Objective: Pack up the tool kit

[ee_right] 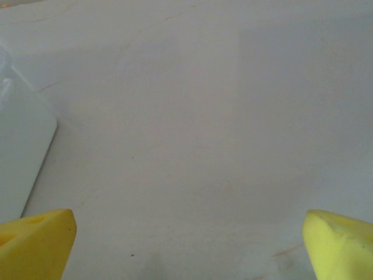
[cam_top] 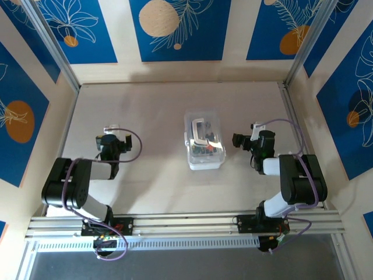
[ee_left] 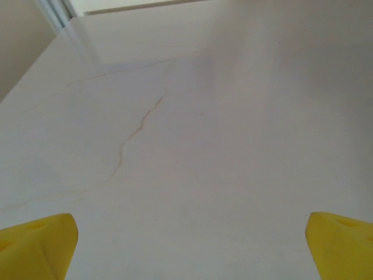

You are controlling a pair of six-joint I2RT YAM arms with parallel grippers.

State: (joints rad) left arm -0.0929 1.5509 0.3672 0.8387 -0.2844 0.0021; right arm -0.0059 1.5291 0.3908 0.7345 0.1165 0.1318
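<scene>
Clear tool kit (cam_top: 204,141) lying in the middle of the table (cam_top: 151,105) (small tools dimly visible inside), left gripper (cam_top: 111,129) well to its left, jaws spread wide, gripping nothing, right gripper (cam_top: 256,126) near its right side, jaws equally parted, empty

left arm (cam_top: 73,185): folded back at the elbow, wrist brought forward and kept low.
left claw (cam_top: 111,130): held wide open and empty, yellow fingertips (ee_left: 38,245) set far apart.
right arm (cam_top: 300,181): folded likewise.
right claw (cam_top: 256,127): held wide open and empty, yellow fingertips (ee_right: 38,242) spread.
</scene>
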